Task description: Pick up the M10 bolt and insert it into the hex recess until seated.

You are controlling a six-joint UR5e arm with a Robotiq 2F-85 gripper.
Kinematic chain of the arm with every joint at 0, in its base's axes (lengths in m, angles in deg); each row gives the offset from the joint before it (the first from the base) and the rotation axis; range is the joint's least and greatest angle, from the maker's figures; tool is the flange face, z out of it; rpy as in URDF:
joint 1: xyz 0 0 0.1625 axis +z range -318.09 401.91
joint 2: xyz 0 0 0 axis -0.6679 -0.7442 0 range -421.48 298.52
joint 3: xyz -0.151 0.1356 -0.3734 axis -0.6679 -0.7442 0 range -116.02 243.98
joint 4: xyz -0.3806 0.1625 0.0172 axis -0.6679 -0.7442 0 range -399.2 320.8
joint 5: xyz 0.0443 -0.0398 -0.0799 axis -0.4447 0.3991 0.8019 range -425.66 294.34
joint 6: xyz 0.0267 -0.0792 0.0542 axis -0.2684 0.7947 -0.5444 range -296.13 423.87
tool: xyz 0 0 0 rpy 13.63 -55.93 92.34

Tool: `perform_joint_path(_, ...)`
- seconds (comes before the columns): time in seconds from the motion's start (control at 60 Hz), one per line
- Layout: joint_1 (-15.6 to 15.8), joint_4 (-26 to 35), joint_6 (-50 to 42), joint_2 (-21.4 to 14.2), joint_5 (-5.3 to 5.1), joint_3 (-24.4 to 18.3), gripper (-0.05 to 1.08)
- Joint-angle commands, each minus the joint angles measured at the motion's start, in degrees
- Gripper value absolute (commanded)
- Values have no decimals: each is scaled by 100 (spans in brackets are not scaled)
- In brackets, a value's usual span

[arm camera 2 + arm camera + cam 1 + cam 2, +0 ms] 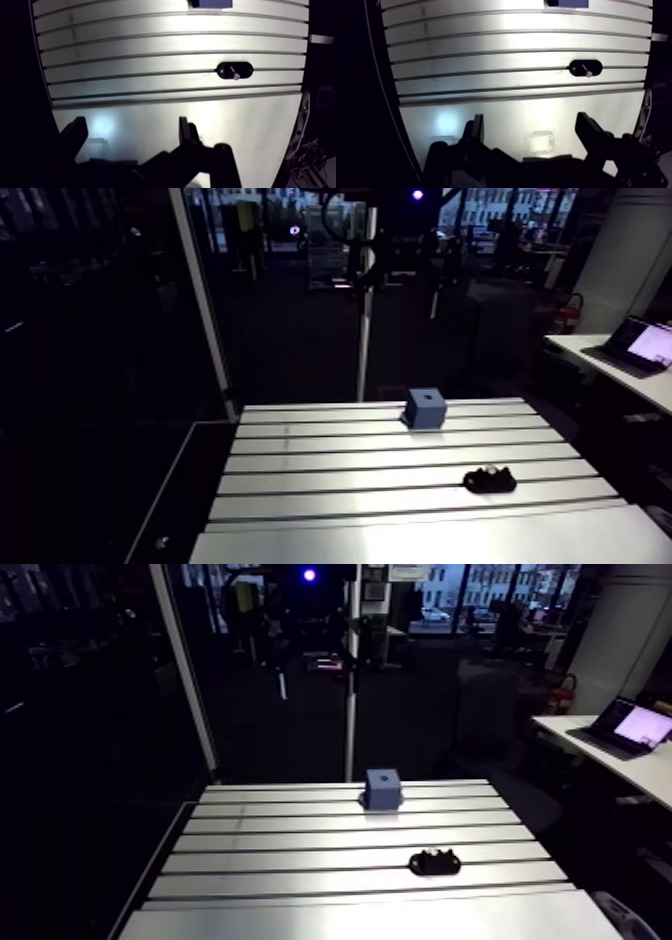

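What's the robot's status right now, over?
Gripper open, empty, above table. Bolt sits in black holder, ahead of gripper, untouched. Blue block farther back. Path between looks clear.

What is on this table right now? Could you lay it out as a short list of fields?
Surface: slotted aluminium table
Far side: blue block, small dark hole in its top face
Nearer: black holder, apart from the block
Bolt: small silvery bolt sitting in the black holder
Gripper: gripper open, holding nothing, over bare table
Progress: bolt not yet picked up
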Motion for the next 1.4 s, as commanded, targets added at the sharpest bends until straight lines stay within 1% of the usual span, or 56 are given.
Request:
perform_joint_path(0.017, 290, 167, 53, -51, -16, -335, 0)
perform_joint_path(0.383, 282, 167, 53, -60, -16, -326, 0)
perform_joint_path(0.617, 281, 167, 68, -35, 9, -276, 0)
perform_joint_path(0.65, 281, 135, 117, -34, 57, -216, 0)
perform_joint_path(0.667, 281, 135, 117, -34, 57, -216, 0)
perform_joint_path(0.683, 274, 117, 167, -34, 114, -190, 0)
perform_joint_path(0.7, 274, 117, 167, -34, 114, -190, 0)
perform_joint_path(0.717, 273, 107, 227, -26, 168, -171, 0)
perform_joint_path(0.733, 273, 107, 227, -26, 168, -171, 0)
perform_joint_path(0.75, 243, 83, 281, -25, 221, -138, 0)
perform_joint_path(0.767, 243, 83, 281, -25, 221, -138, 0)
perform_joint_path(0.783, 208, 72, 334, -25, 266, -103, 0)
perform_joint_path(0.8, 208, 72, 334, -25, 266, -103, 0)
perform_joint_path(0.817, 181, 56, 386, -25, 295, -83, 0)
perform_joint_path(0.867, 117, 23, 454, -25, 299, -65, 0)
perform_joint_path(0.9, -38, -31, 610, -32, 300, -14, 1)
perform_joint_path(0.917, -38, -31, 610, -32, 300, -14, 1)
perform_joint_path(0.933, -133, -49, 689, -34, 293, 20, 1)
perform_joint_path(0.95, -133, -49, 689, -34, 293, 20, 1)
perform_joint_path(0.967, -222, -67, 769, -34, 284, 40, 1)
perform_joint_path(0.983, -222, -67, 769, -34, 284, 40, 1)
perform_joint_path(1.0, -310, -92, 833, -34, 283, 80, 1)
perform_joint_path(1.017, -310, -92, 833, -34, 283, 80, 1)
perform_joint_path(1.067, -462, -136, 933, -41, 258, 159, 1)
perform_joint_path(1.167, -568, -255, 983, -43, 256, 307, 1)
perform_joint_path(1.3, -588, -531, 1037, -43, 256, 544, 1)
perform_joint_path(1.333, -643, -673, 1068, -43, 265, 658, 1)
perform_joint_path(1.383, -694, -721, 1117, -43, 265, 704, 1)
perform_joint_path(1.4, -769, -766, 1184, -43, 265, 748, 1)
